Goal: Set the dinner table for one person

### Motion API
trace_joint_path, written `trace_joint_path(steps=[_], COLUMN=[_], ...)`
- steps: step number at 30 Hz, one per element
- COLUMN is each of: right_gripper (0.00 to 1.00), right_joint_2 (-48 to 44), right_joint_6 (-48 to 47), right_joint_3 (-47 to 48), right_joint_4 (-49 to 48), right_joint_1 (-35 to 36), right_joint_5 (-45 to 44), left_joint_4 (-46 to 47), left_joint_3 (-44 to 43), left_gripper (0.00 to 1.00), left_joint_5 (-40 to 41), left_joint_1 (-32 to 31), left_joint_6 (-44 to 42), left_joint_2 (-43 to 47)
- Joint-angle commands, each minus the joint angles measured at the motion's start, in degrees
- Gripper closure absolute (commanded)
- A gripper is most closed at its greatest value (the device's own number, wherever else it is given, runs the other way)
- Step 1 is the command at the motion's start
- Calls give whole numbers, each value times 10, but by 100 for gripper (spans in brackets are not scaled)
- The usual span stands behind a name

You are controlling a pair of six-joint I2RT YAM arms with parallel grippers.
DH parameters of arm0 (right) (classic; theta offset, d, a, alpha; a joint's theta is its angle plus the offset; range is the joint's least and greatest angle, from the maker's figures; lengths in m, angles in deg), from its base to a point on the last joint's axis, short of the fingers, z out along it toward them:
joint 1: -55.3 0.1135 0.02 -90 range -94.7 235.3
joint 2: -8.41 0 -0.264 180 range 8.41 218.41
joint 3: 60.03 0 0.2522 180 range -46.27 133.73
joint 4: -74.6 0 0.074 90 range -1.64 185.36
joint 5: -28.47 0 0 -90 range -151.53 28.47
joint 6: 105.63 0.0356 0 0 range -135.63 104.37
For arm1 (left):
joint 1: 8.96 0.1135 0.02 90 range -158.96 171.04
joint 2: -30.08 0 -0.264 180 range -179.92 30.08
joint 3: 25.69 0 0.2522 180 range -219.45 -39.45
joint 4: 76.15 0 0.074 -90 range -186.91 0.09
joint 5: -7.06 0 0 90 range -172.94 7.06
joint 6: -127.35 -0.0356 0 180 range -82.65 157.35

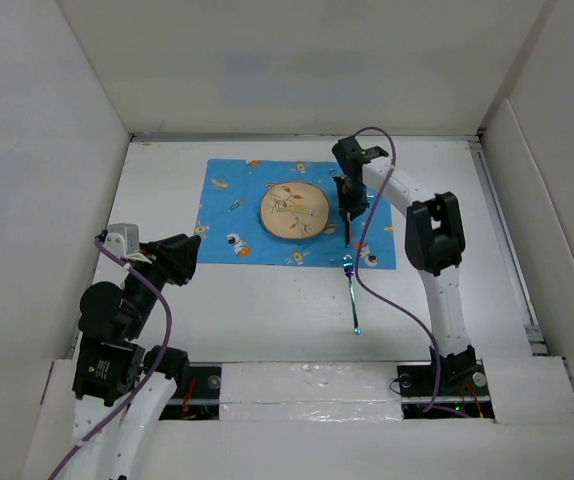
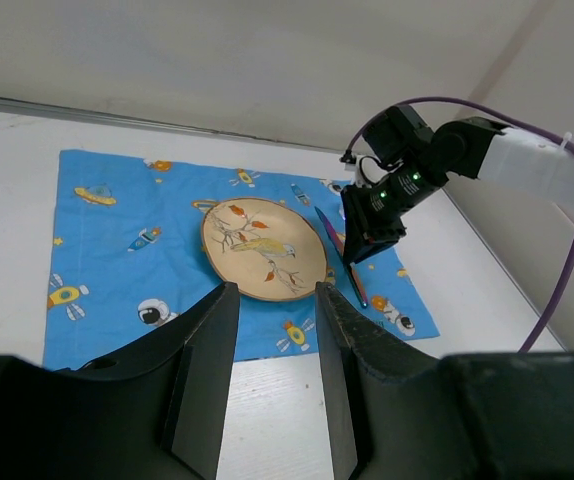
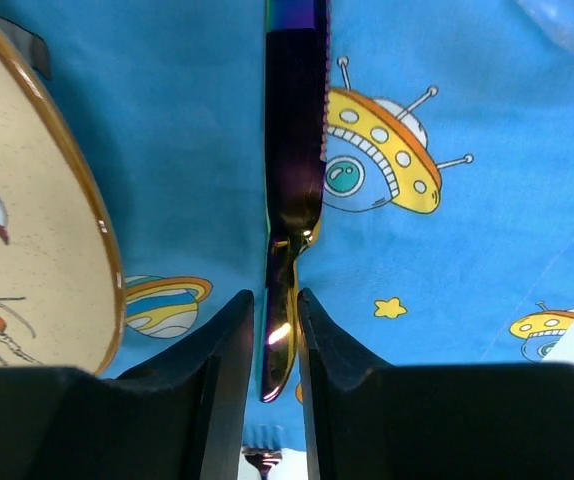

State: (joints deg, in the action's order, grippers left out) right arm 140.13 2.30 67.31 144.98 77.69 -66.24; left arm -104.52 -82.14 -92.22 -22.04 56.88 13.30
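Observation:
On the white dinner table [image 1: 267, 320] lies a blue cartoon-print placemat [image 1: 235, 215] with a round tan bird-pattern plate [image 1: 294, 211] on it. My right gripper [image 1: 348, 216] points down just right of the plate, part open around the handle of an iridescent knife [image 3: 292, 200] that lies along the mat. The plate's rim [image 3: 77, 220] shows at the left of the right wrist view. An iridescent fork [image 1: 352, 300] lies on the bare table below the mat. My left gripper [image 2: 275, 290] is open and empty, hovering at the left [image 1: 191, 246] and facing the plate [image 2: 263, 248].
Upright white panels wall the table on the left, back and right. A purple cable [image 1: 377, 190] loops from the right arm over the mat's right edge. The arm bases sit at the near edge.

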Motion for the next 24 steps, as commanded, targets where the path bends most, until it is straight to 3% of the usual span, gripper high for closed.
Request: trace_joint_path(steps=[1,7,11,15,18,19,20,24], right_gripper=[70,64,100,100,100,98,84,59], right_joint_2=[-30,-150,-307,-497,-558,-576,-582,-561], right_joint_6=[-6,-8,32,90,148,162,180,203], right_joint_3=[34,-36,-226,-452,-533,-573,-588,-625], right_joint_4=[-6,-27,-112,-150,-163,-163,-165,-179], right_joint_1=[-4,1,25,92,161,190,200,245], right_joint_5=[-15,-20,8,-10,-34,-43,-45,-65], left_joint_4=[20,20,20,21,22,21,22,21], left_joint_3=[-3,-3,-2,-3,-3,-3,-3,-2], left_gripper=[67,67,67,67,67,67,67,67], left_joint_5=[-10,-7,-4,-5,-6,-6,-5,-7], left_joint_1=[-3,-3,-3,-3,-3,-3,-3,-3], left_joint_6=[-7,-7,-7,-6,-6,-6,-6,-6], left_joint_2=[-5,-4,-2,-5,-3,-2,-3,-3])
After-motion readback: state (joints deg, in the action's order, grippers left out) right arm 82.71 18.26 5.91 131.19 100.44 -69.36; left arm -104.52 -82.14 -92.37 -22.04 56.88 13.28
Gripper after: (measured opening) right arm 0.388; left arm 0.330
